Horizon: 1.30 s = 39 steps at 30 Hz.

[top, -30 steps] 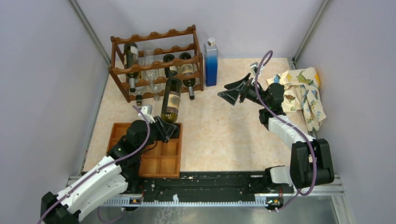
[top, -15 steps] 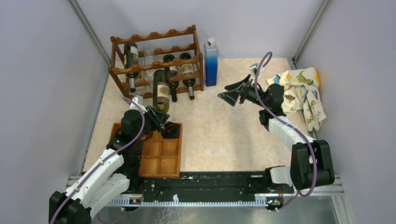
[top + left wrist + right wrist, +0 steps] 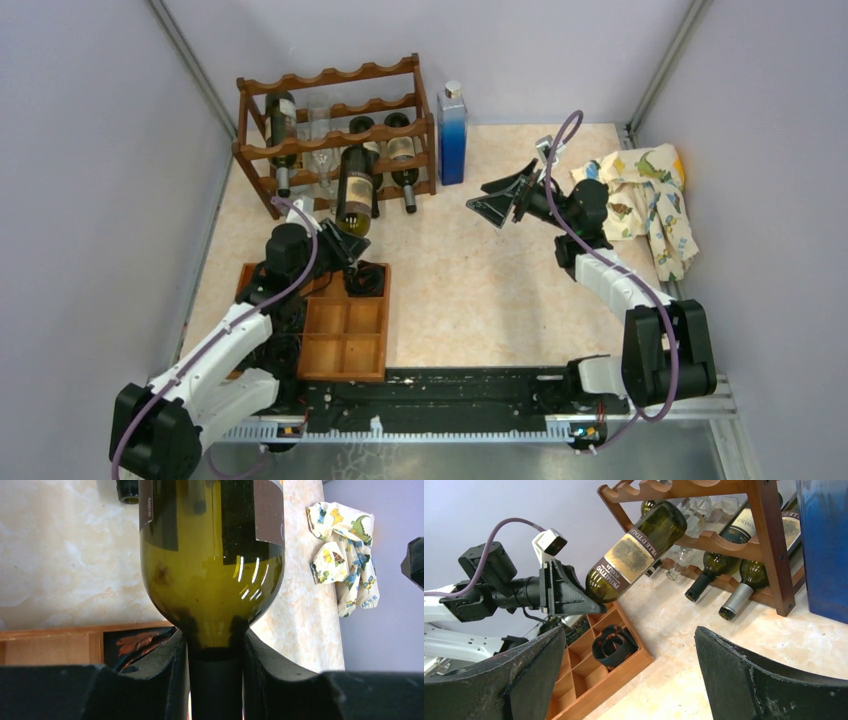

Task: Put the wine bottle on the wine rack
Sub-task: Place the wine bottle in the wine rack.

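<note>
Since 1.0 s ago the left arm has reached further toward the upper left of the top view. The wine bottle went with it, and its base now overlaps the front rails of the wine rack. The right arm is unchanged.

Left gripper: pinched on the bottle's neck. In the left wrist view both fingers press against the dark neck just below the green shoulder. The bottle is off the surface and tilted, with its base up toward the rack and its neck down toward the gripper. In the right wrist view the base sits level with a middle scalloped rail, among the bottles already stored. Whether it touches the rail cannot be told.

Right gripper: fingers spread wide, holding nothing, raised at centre right of the top view and facing the rack.

The wooden compartment tray lies below the left gripper.
</note>
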Motion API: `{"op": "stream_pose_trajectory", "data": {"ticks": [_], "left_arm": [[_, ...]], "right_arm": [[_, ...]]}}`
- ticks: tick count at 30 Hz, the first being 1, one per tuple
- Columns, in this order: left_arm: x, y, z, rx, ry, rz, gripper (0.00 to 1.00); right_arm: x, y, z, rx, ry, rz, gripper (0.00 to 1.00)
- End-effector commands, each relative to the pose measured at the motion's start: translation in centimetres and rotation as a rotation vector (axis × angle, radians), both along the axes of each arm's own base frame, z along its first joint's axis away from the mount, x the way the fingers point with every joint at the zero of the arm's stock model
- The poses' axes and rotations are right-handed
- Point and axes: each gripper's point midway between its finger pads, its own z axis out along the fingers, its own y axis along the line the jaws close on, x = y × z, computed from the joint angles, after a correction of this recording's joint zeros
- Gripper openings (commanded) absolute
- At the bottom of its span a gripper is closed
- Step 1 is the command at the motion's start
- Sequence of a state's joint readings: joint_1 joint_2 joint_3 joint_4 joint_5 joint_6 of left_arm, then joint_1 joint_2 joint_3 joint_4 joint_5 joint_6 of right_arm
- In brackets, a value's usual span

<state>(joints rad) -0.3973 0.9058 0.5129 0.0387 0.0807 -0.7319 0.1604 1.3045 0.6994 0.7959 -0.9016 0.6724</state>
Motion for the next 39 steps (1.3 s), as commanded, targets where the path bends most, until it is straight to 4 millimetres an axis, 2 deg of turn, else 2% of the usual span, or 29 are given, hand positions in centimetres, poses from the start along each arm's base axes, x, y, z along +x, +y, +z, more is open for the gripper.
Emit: {"op": "stream_pose_trajectory", "data": {"ticks": [1, 7, 18, 27, 33, 39], "left_arm": [[2.7, -0.7, 8.1, -0.080, -0.259, -0.008, 0.00], [4.0, -0.4, 8.6, -0.076, -0.265, 0.007, 0.00], [6.2, -0.6, 8.0, -0.056, -0.251, 0.002, 0.00], [9.6, -0.4, 8.9, 0.004, -0.280, 0.055, 0.00], [11.8, -0.6, 7.8, 0.056, -0.266, 0.058, 0.00], [13.8, -0.6, 7.9, 0.085, -0.276, 0.087, 0.00]], "right_arm": [[0.0, -0.3, 2.2, 0.004, -0.103, -0.015, 0.98], [0.0, -0.3, 2.3, 0.004, -0.109, -0.014, 0.98], [0.0, -0.4, 2.4, 0.004, -0.116, -0.016, 0.98], [0.0, -0.5, 2.5, 0.004, -0.120, -0.022, 0.98], [0.0, -0.6, 2.7, 0.005, -0.127, -0.026, 0.98], [0.1, -0.6, 2.7, 0.006, -0.130, -0.026, 0.98]]}}
